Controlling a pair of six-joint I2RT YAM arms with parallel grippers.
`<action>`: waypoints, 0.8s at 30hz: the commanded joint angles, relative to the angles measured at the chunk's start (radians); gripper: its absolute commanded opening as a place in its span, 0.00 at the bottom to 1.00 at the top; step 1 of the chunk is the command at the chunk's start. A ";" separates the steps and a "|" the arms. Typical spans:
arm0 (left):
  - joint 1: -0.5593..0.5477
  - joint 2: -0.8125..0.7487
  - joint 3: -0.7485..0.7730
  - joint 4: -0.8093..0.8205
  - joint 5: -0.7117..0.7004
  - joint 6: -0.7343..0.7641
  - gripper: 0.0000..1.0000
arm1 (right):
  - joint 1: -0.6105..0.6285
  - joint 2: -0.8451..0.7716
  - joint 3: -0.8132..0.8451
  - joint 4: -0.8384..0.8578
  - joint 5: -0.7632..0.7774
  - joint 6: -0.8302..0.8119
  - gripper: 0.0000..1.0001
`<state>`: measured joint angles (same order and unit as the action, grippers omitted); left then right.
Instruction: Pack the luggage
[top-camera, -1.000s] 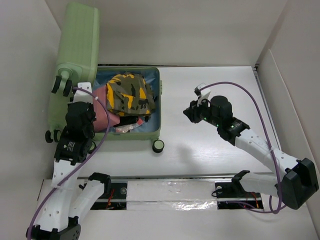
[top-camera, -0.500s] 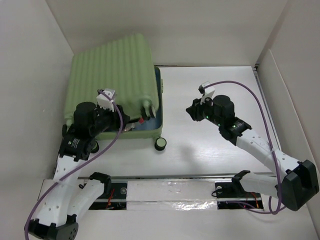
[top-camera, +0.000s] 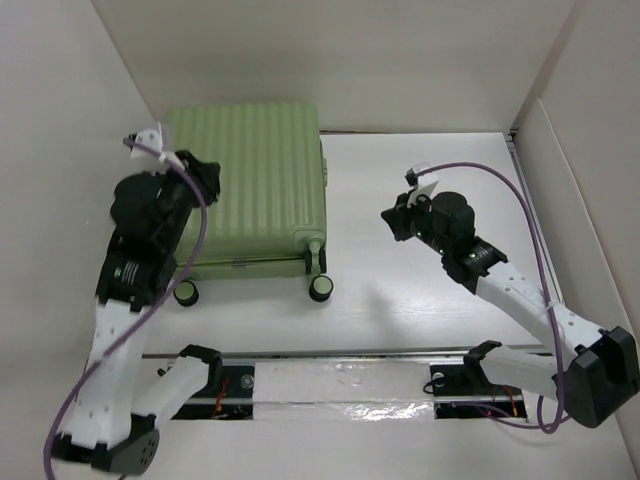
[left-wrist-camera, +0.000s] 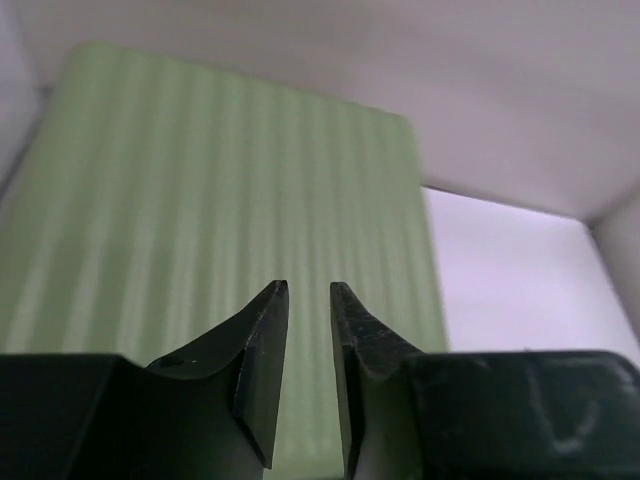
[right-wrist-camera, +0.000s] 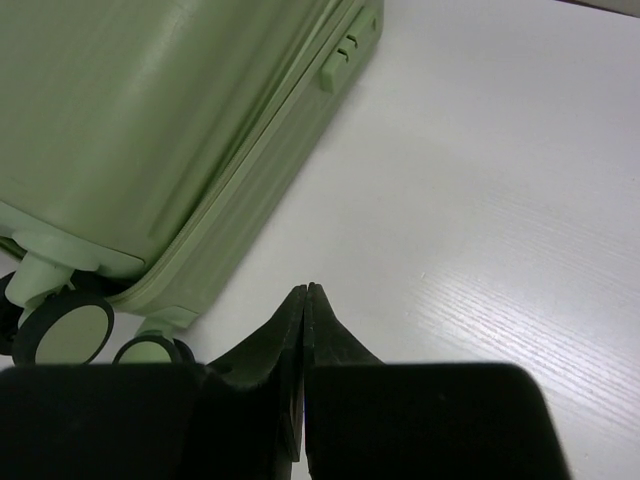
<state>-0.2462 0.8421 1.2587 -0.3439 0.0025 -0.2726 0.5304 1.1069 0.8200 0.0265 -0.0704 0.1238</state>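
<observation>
left fingers (left-wrist-camera: 262, 365) slightly apart, right fingers (right-wrist-camera: 285, 350) together

Left arm (top-camera: 110, 340), right arm (top-camera: 520, 297): white moulded link shells, black joint housings, black base blocks. Purple cable (top-camera: 204, 212) looped along each, ending at a white connector (top-camera: 148, 138) on the wrist. Left gripper (left-wrist-camera: 308, 290), right gripper (right-wrist-camera: 306, 288): matte black fingers, wedge-shaped, tapering to thin tips.

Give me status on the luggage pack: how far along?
Done: the luggage is closed, its ribbed shell lying flat with no contents showing. In hand: nothing. The left hand hovers over the shell, slightly open and empty. The right hand is shut and empty, above the table beside it. Left: the side latch; I can't tell whether it is fastened.
</observation>
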 joint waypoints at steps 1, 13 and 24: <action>0.071 0.211 0.076 0.011 -0.376 -0.112 0.20 | -0.004 0.002 0.004 0.062 0.011 -0.016 0.01; 0.508 0.592 0.265 0.014 -0.374 -0.145 0.17 | 0.037 0.077 0.024 0.073 0.064 -0.026 0.04; 0.639 0.848 0.275 -0.012 -0.107 -0.169 0.14 | 0.037 0.096 0.011 0.099 0.107 -0.019 0.05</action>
<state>0.4019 1.6691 1.5337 -0.3443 -0.1795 -0.4526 0.5583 1.2041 0.8200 0.0551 0.0025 0.1089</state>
